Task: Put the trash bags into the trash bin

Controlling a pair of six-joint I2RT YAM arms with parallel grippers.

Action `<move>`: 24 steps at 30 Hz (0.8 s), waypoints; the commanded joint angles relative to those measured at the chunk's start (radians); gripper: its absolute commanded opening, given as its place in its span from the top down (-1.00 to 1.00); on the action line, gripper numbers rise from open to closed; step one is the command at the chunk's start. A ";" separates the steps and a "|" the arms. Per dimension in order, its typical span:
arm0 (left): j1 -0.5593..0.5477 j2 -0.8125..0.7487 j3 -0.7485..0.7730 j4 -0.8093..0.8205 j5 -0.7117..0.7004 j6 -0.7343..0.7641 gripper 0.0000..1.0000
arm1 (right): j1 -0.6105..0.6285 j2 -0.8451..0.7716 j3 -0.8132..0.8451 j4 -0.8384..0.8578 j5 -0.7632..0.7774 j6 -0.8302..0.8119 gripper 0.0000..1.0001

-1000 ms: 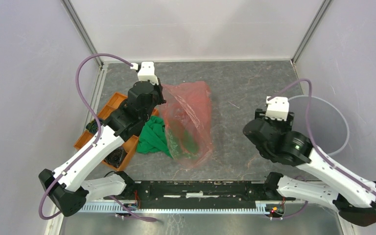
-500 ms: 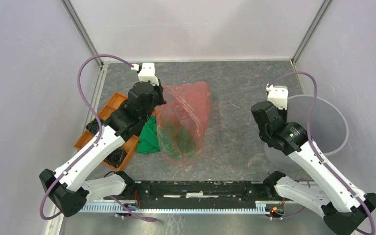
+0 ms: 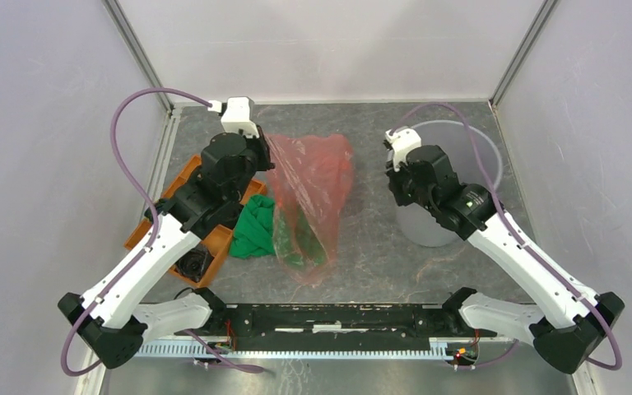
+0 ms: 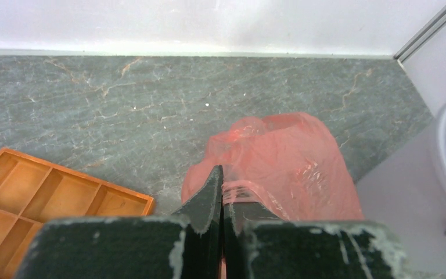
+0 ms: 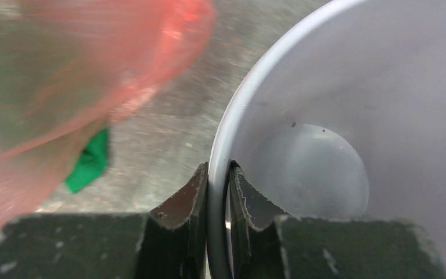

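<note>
Change is small on the left side. The orange tray (image 3: 188, 179), hard and divided into square compartments, lies where it was. The left gripper (image 4: 220, 174) still has its fingers pressed together on a fold of the red bag (image 3: 317, 177) and holds it up above the table (image 3: 378, 239). It has lifted the bag a little, so the film hangs narrower than a second ago. The bag is thin, glossy, wrinkled and half transparent. Its lower end seems to rest on the grey marbled surface, over part of the green cloth (image 3: 255, 232), which lies soft and crumpled beside the tray.

The big change is on the right. The right gripper (image 5: 218, 174), open beside the bin a second ago, is now clamped on the rim of the bin (image 5: 383, 87), one finger inside and one outside. The bin is a round bucket of smooth whitish plastic with sloping walls. It has come from the right edge toward the middle and now stands near the bag but apart from it. I judge that this brings its opening within reach of the bag, which is not yet inside.
</note>
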State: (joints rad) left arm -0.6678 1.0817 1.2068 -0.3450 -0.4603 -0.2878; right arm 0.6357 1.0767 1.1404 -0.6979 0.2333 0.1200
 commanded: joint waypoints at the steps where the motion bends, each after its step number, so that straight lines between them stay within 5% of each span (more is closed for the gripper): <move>1: 0.005 -0.041 0.079 -0.012 -0.048 0.087 0.96 | 0.080 0.029 0.034 0.080 -0.278 0.009 0.86; 12: 0.004 -0.022 0.199 -0.061 -0.071 0.124 0.96 | 0.250 0.052 -0.015 0.150 -0.376 -0.011 0.78; 18: 0.005 0.013 0.271 -0.097 -0.037 0.122 0.96 | 0.262 0.036 0.051 0.122 -0.253 -0.033 0.01; 24: 0.005 0.084 0.396 -0.168 0.185 0.179 0.96 | 0.275 0.126 0.239 0.021 -0.054 -0.042 -0.60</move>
State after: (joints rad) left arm -0.6670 1.1297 1.5112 -0.4721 -0.4202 -0.1967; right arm 0.8970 1.1595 1.2373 -0.6415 0.0509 0.0849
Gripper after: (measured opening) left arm 0.028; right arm 0.754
